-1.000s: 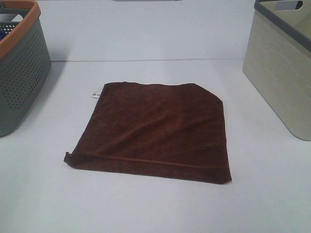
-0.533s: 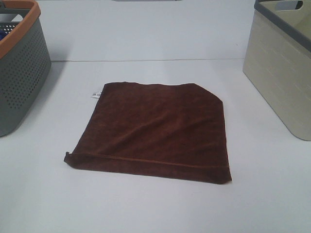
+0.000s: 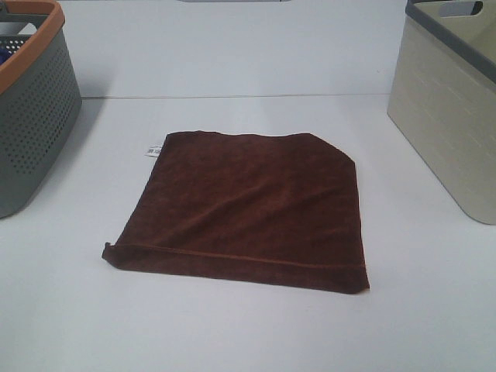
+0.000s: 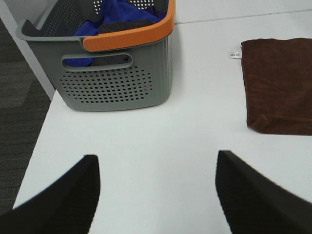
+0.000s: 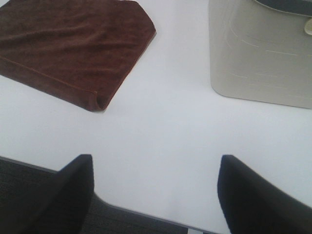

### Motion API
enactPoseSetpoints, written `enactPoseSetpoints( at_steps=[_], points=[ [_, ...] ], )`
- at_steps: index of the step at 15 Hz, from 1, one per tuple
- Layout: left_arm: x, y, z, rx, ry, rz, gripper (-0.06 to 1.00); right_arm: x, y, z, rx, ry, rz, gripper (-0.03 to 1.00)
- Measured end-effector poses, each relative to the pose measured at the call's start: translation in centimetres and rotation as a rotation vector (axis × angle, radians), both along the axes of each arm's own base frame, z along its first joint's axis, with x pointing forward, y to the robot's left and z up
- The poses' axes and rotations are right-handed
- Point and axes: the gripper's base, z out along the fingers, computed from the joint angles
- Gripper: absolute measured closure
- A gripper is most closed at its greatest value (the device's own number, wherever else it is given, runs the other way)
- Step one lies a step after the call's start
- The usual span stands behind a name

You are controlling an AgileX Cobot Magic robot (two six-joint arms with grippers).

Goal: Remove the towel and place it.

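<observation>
Towel [image 3: 244,213]: flat on the counter [image 3: 232,333], midway between both pincers, touching neither. Left pincer [image 4: 158,192]: released, empty; towel ahead, off to its inner side. Right pincer [image 5: 156,192]: released, empty; towel ahead, likewise inward, folded corner nearest. Neither arm evidently closer.

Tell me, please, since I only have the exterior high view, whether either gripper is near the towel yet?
Observer: No. The left gripper hangs open over bare table, apart from the towel.
Operator: And the right one?
Observer: The right gripper is open too, near the table's edge, short of the towel's folded corner.
Operator: Is the grey basket empty?
Observer: No, the grey basket holds blue cloth.
</observation>
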Motion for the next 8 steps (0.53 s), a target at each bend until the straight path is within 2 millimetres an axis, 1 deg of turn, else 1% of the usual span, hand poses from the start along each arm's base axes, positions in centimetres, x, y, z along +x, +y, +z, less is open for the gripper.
enactPoseSetpoints(
  at_steps=[2,3,4,8],
  points=[
    [0.8,-0.1,-1.5,-0.010,0.057,-0.009,0.29,-0.4,-0.2,-0.3,-0.015,0.012,-0.016,0.34],
    [1.0,-0.2,-1.7,-0.006,0.055,-0.031,0.29,-0.4,-0.2,-0.3,-0.009,0.014,-0.023,0.34],
    [1.4,-0.6,-1.9,0.020,0.029,-0.092,0.29,-0.4,-0.3,-0.3,0.017,0.020,-0.043,0.34],
    [1.6,-0.8,-2.1,0.039,0.015,-0.125,0.29,-0.4,-0.3,-0.4,0.034,0.023,-0.057,0.34]
  ],
)
